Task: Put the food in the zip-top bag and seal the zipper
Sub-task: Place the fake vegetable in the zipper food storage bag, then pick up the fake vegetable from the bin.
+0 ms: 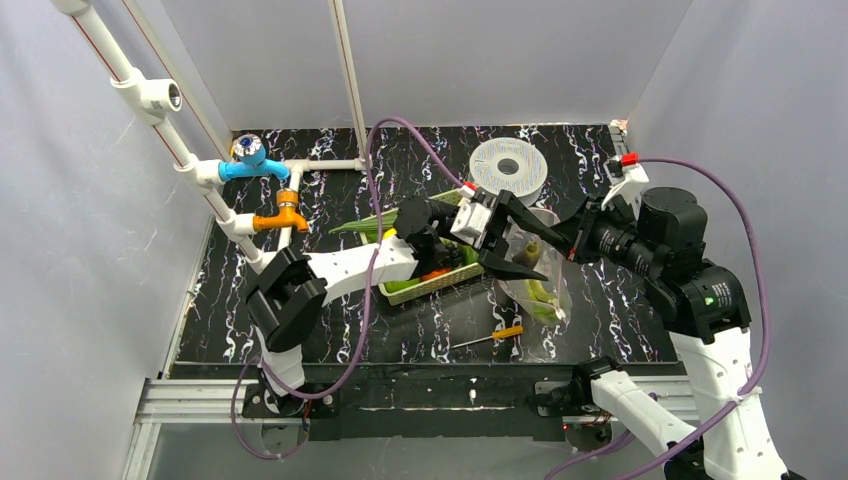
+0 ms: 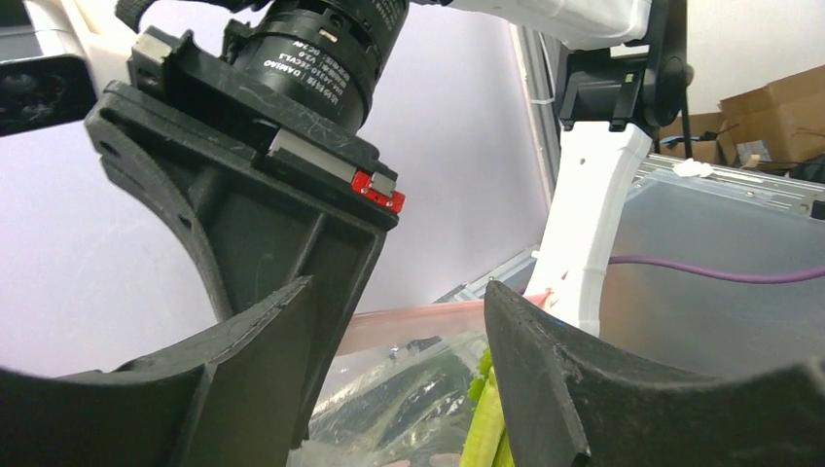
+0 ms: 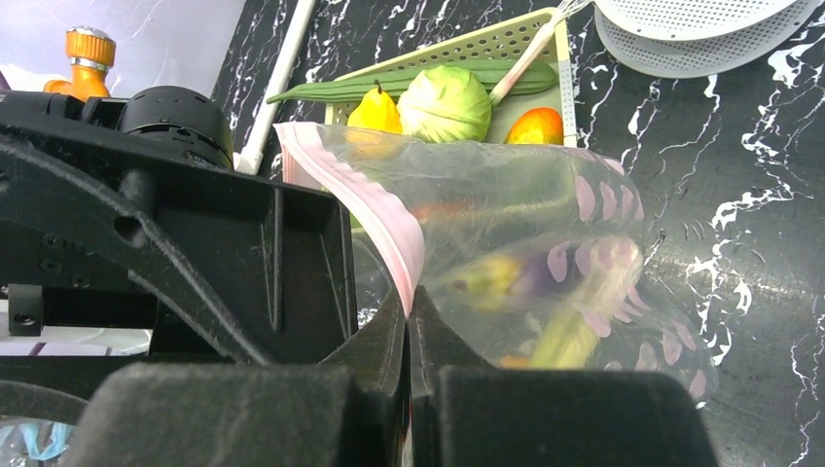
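Right gripper (image 3: 409,326) was clamped on the zipper (image 3: 375,209), holding the part-filled zip-top bag (image 3: 555,214) mouth-up, evidently for loading. Left gripper (image 2: 394,311) hovered at the mouth, jaws apart and empty. Beyond, cabbage (image 3: 445,102) lay in the basket (image 3: 486,41).

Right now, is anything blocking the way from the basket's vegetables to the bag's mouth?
Only the left gripper itself: it hangs open at the mouth of the zip-top bag, between it and the basket. The right gripper pinches the zipper, holding it up.
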`<state>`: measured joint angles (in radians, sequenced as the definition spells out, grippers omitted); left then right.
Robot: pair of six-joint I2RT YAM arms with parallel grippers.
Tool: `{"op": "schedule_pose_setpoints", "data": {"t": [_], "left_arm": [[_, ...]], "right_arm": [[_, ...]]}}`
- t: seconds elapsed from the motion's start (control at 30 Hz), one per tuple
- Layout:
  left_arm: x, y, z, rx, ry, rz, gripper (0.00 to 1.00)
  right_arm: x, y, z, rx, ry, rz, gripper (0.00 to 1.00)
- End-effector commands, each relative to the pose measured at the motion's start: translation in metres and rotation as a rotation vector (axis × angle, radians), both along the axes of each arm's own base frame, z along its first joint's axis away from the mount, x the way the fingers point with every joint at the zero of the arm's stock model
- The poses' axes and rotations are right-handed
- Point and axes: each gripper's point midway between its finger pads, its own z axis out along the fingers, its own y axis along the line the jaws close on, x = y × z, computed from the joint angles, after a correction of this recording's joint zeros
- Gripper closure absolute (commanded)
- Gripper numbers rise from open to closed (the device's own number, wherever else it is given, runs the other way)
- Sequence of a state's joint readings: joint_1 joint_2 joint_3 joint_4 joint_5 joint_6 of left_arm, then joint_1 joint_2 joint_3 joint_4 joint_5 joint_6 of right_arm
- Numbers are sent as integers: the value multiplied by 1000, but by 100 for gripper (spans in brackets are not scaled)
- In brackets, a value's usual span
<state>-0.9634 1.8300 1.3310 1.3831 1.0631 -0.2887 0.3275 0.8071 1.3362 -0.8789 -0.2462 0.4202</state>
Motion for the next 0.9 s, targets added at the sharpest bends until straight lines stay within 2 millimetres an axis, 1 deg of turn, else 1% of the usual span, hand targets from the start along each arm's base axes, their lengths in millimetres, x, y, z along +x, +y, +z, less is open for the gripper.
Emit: {"op": "schedule_pose_setpoints", "data": {"t": [0.0, 0.1, 0.23, 0.37, 0.47, 0.53, 0.63, 0.7, 0.77, 0.87], "left_arm": [[7, 17, 29, -61, -15, 125, 34], [-1, 35, 42, -71, -11, 152, 33], [-5, 52, 55, -27, 85, 210, 33], [2, 70, 68, 24, 284, 302, 33], [5, 86, 69, 61, 423, 370, 27], [8, 98, 64, 91, 479, 427, 24], [17, 118, 48, 151, 548, 562, 20], [26, 133, 32, 206, 589, 671, 18], [37, 148, 12, 278, 620, 797, 16], [59, 173, -20, 386, 680, 1015, 13]], "right_arm": [[-8, 11, 25, 61, -92, 67, 99], [-7, 10, 21, 53, -89, 62, 99], [-4, 7, 15, 39, -89, 47, 99], [4, 0, 6, 5, -89, -1, 99], [10, -7, -1, -27, -86, -39, 99], [13, -12, -6, -49, -87, -66, 99], [17, -19, -13, -79, -87, -106, 99], [19, -23, -15, -90, -93, -125, 99], [21, -25, -14, -95, -103, -139, 99], [23, -28, -12, -101, -117, -152, 99]]}}
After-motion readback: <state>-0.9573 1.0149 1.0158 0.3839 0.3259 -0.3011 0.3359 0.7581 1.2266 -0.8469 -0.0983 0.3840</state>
